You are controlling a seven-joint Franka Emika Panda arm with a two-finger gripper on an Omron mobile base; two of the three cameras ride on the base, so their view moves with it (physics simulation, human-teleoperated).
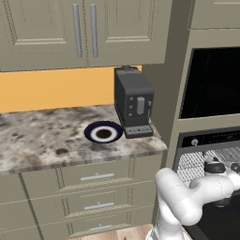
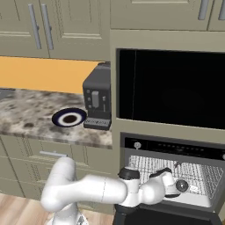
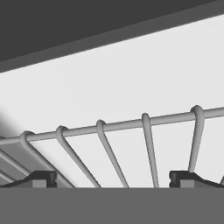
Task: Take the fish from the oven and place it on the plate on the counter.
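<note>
Wire rack bars [image 3: 127,153] lay closest to the hand camera, running away to a crossbar over the pale floor of the oven [image 2: 169,151], with the two dark fingertips [image 3: 39,178] standing wide apart at the bottom of that view and nothing between them. So I had the gripper [image 3: 111,179] fully spread and empty. I could not make out the fish in any view; it was presumably somewhere on a rack, off to one side of where the hand looked or hidden by the wrist.

To do this reach well, I judged I should find the fish before committing: pan the wrist along the rack, keep the fingertips just above the wires so they would not snag, then straddle the fish across its narrow body and close gently. A flat, slippery thing like that could slide on the bars if nudged from one side.

From the base cameras, the arm was folded low and stretched sideways, elbow bent, forearm nearly level, the hand pushed into the open oven cavity at rack height beneath the black control strip. Up on the counter [image 1: 47,145] the plate [image 1: 103,132] sat bare just beside the coffee machine [image 1: 133,101], well apart from the oven.
</note>
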